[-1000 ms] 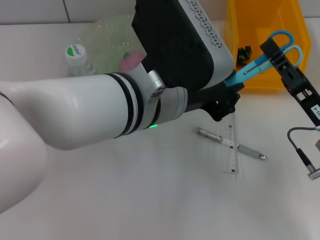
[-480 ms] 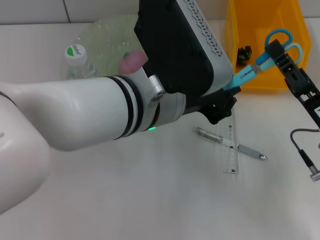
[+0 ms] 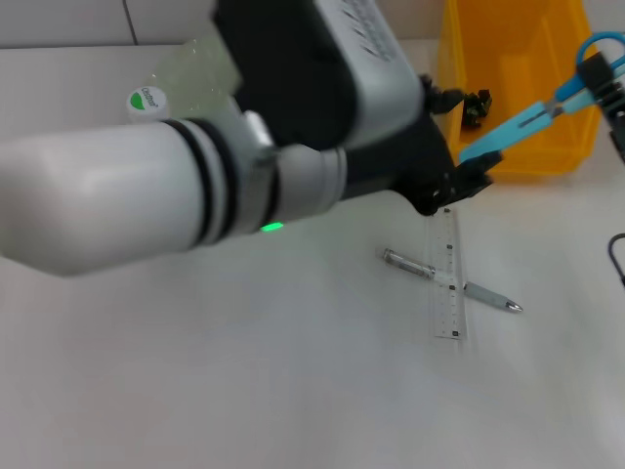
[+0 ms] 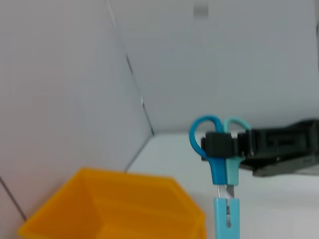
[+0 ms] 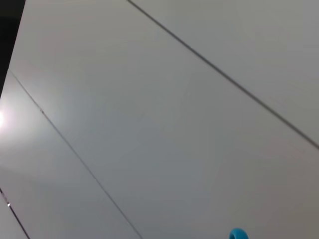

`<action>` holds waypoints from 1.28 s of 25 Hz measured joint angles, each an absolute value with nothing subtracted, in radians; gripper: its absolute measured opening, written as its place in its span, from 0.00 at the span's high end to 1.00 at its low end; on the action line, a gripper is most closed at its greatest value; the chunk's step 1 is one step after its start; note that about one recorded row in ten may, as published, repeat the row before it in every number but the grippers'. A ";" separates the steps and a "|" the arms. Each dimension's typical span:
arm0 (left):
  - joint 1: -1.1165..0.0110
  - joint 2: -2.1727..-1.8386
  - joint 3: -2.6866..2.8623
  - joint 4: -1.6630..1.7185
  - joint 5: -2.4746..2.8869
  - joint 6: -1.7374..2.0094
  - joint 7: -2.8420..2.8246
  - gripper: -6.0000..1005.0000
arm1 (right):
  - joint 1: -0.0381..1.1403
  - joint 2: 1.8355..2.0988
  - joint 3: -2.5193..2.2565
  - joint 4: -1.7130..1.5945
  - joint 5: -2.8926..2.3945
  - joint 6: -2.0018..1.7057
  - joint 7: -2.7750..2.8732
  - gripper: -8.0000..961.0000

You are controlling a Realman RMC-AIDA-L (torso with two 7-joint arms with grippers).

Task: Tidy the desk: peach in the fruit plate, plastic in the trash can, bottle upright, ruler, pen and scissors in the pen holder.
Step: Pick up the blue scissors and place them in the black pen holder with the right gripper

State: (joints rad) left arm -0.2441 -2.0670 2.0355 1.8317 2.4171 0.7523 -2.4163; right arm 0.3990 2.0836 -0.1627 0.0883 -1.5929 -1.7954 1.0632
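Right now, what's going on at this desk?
The right arm holds the blue scissors in the air beside the yellow bin. The right gripper clamps the handles; the left gripper has let go of the blade end. A pen lies across a ruler on the desk, not yet put away.

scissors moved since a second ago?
Yes. The scissors, shut in the right gripper, shifted right and up across the yellow bin; the ruler stayed put.
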 joint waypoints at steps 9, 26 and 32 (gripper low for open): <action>-0.175 -2.068 1.638 1.507 1.402 1.235 -1.532 0.27 | 0.450 2.086 -0.124 0.019 -1.592 -1.809 0.978 0.90; -0.335 -2.055 1.327 0.472 1.290 1.703 -0.797 0.13 | 0.735 2.089 -0.161 0.038 -1.602 -1.454 0.598 0.84; -0.333 -2.057 1.326 0.463 1.293 1.704 -0.803 0.13 | 0.762 2.089 -0.158 0.081 -1.601 -1.310 0.495 0.82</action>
State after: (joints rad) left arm -0.3330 -2.0575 1.3265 0.4628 1.2933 1.7039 -0.8033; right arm 0.7623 2.0894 -0.1583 0.0815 -1.6008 -1.3100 0.4950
